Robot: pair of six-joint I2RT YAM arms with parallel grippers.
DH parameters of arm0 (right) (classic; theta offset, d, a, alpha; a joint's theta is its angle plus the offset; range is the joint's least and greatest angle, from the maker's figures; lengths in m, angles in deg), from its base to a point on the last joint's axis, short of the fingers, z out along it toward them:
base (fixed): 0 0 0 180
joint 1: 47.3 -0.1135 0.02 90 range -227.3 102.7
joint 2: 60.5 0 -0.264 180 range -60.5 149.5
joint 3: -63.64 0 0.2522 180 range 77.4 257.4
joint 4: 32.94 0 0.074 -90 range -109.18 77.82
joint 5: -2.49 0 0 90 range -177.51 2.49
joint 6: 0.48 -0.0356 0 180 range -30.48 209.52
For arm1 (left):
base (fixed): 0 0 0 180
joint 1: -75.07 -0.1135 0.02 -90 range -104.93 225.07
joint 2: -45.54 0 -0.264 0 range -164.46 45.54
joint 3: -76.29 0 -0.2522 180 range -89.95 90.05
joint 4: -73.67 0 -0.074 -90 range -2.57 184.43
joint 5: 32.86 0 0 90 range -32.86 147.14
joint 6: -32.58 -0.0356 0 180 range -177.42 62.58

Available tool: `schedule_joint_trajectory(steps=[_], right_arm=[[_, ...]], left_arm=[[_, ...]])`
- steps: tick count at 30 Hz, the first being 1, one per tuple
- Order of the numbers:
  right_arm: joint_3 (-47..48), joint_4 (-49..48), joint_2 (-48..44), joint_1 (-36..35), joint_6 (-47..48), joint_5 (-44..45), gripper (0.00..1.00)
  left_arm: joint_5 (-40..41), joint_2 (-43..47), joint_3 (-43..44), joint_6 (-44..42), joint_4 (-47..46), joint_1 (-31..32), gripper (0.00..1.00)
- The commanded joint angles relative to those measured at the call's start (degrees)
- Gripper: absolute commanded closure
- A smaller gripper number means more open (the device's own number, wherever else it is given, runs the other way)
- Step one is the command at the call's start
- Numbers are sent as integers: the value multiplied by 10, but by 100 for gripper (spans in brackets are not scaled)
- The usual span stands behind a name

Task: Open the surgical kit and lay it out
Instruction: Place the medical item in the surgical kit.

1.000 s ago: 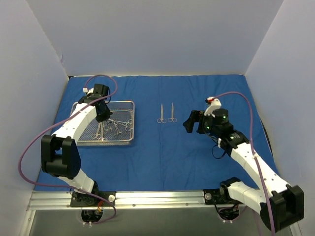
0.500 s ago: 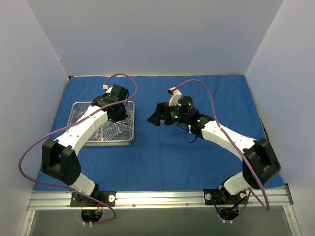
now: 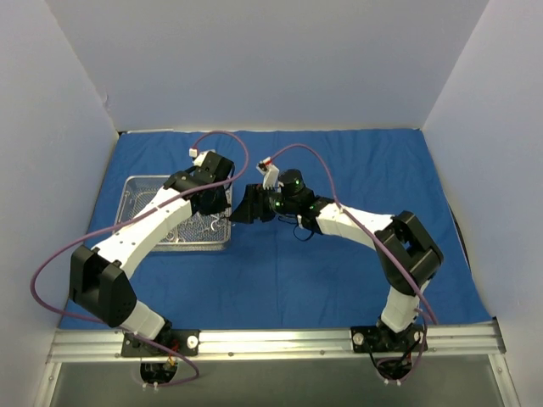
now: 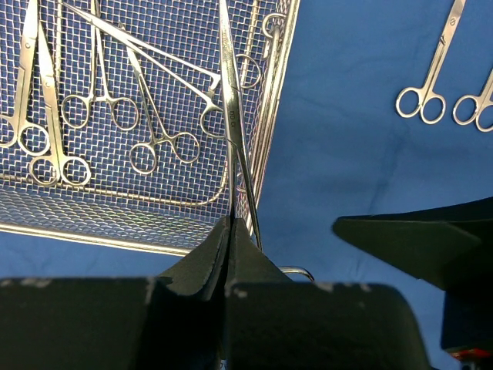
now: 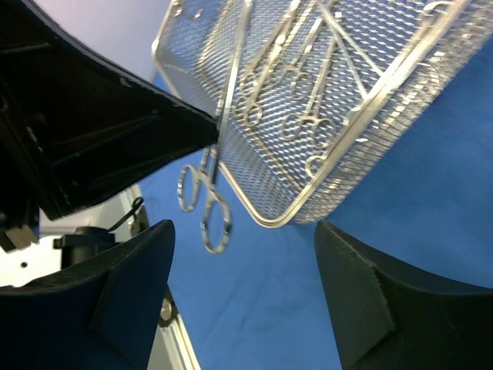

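Note:
The royal-blue cloth (image 3: pixel 356 271) lies spread over the table. The silver wire-mesh tray (image 3: pixel 136 182) stands on its left part and holds several ring-handled instruments (image 4: pixel 100 108). My left gripper (image 3: pixel 222 203) is at the tray's right edge, shut on one steel instrument (image 4: pixel 231 116). Its ring handles (image 5: pixel 204 200) hang free below the left fingers in the right wrist view. My right gripper (image 3: pixel 246 209) is open, right beside the left one, its fingers (image 5: pixel 131 293) spread on either side of the hanging rings. Two instruments (image 4: pixel 431 85) lie on the cloth right of the tray.
The tray's rim (image 5: pixel 268 220) is close in front of my right gripper. White walls close in the left, back and right sides. A metal rail (image 3: pixel 271 341) runs along the near edge. Purple cables loop over both arms.
My right gripper has swung left across the cloth to the tray's right side. My left gripper has moved right from the tray's middle to its right edge, holding an instrument.

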Motion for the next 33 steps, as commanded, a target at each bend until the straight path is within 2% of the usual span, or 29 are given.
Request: schedule_joint_trajectory(steps=[1, 12, 19, 25, 30, 33], right_arm=[[28, -55, 1, -6, -17, -40, 34], [41, -74, 29, -16, -29, -63, 57], [40, -79, 36, -17, -31, -69, 65], [41, -86, 37, -18, -31, -74, 81], [36, -96, 32, -17, -36, -82, 99], [31, -101, 24, -14, -38, -83, 100]], left_arm=[[20, 21, 24, 10, 3, 8, 98], [32, 23, 30, 15, 2, 16, 98], [35, 32, 28, 19, -4, 20, 98], [35, 39, 26, 20, -8, 22, 98], [33, 47, 18, 19, -19, 22, 98], [34, 60, 10, 18, -30, 22, 95]])
